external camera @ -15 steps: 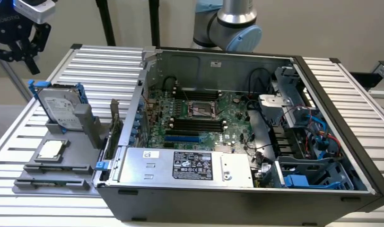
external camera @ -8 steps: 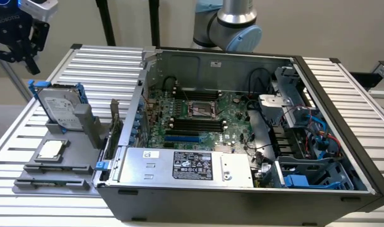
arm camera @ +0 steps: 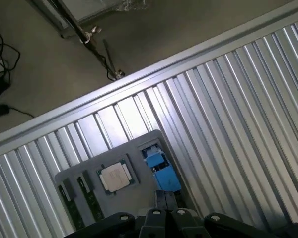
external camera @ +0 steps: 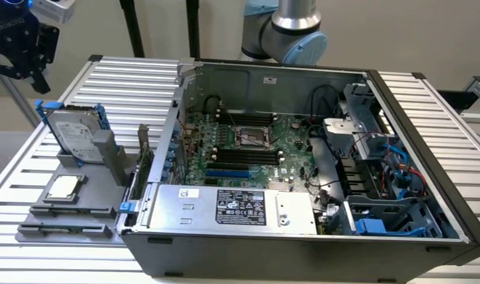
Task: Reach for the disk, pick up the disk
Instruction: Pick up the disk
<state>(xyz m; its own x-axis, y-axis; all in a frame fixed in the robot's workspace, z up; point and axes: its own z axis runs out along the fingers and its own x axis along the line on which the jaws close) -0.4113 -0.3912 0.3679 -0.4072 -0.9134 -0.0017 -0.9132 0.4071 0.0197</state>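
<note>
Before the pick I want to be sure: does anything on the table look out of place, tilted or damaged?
Nothing stands out. The disk stands on edge in its slot of the grey holder, the CPU chip lies flat in its recess, and the computer case lies open with cables inside, with no visible damage.

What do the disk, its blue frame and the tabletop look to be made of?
The disk has a silver-grey metal casing with a dull sheen; its white printed label is likely paper. Its blue frame is probably moulded plastic, matte and evenly coloured. The tabletop is ribbed, with bright streaky reflections, so likely aluminium.
</note>
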